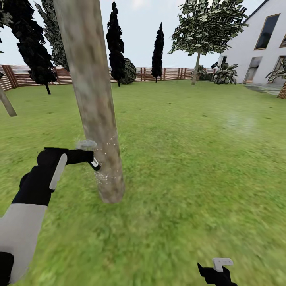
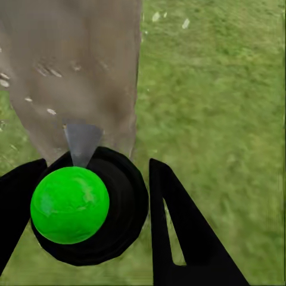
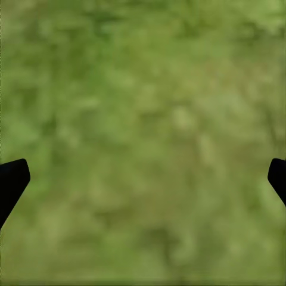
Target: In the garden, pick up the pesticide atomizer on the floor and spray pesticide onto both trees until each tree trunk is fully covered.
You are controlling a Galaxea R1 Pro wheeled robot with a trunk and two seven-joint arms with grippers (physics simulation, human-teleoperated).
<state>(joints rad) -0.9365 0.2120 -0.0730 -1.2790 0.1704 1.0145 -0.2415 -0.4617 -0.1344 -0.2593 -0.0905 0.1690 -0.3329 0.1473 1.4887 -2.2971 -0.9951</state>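
Note:
A thick mottled grey-brown tree trunk rises from the grass just ahead of me. My left gripper is shut on the pesticide atomizer, right beside the trunk's lower part. White spray specks hang around the bark there. In the left wrist view the atomizer is a black round body with a bright green ball on top. It sits between the black fingers, and its grey nozzle points at the trunk. A second bare grey-brown trunk shows at the left edge. My right gripper hangs open low over the grass.
Lawn stretches to a brown slatted fence. Dark cypress-like trees stand along it. A leafy tree with a thin trunk and a white house are at the far right, with spiky plants by the wall.

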